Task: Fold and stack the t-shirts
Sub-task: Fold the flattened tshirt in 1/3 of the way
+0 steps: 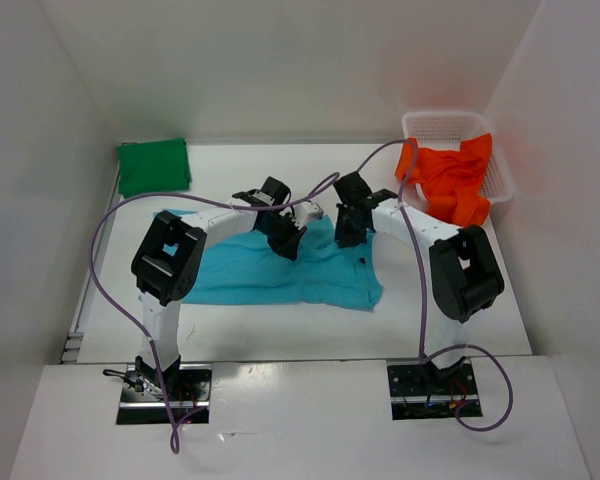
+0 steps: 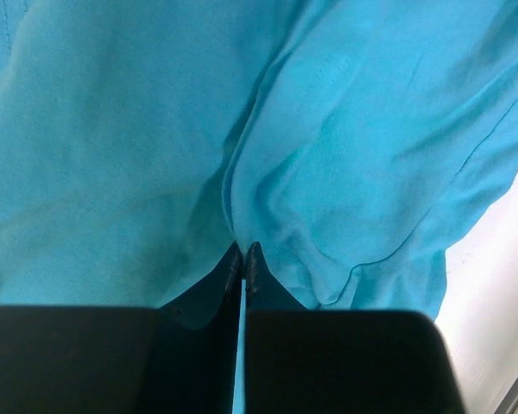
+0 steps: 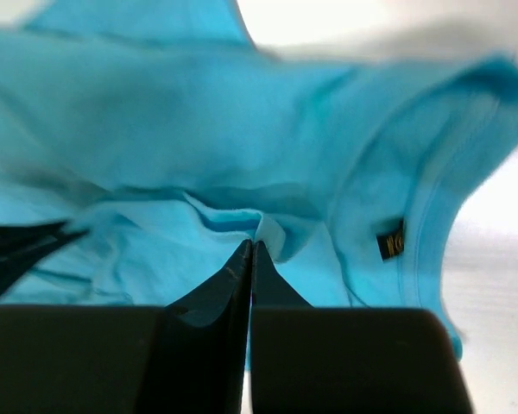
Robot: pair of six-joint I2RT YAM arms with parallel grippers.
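Turquoise t-shirt point(image 1: 280, 275): soft matt cloth, creased. Green t-shirt point(image 1: 153, 166), 10 o'clock, and orange t-shirt point(image 1: 455, 180), 2 o'clock: matt cloth. Basket point(image 1: 435, 125): white plastic mesh. Table point(image 1: 280, 340): smooth, matt.

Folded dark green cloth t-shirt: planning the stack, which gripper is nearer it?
Left. The left gripper sits right of the dark green t-shirt, on the turquoise-blue cloth t-shirt; the right gripper is farther right.

Turquoise t-shirt point(image 1: 255, 277) spread out — orange t-shirt point(image 1: 458, 180) in basket point(image 1: 438, 123)
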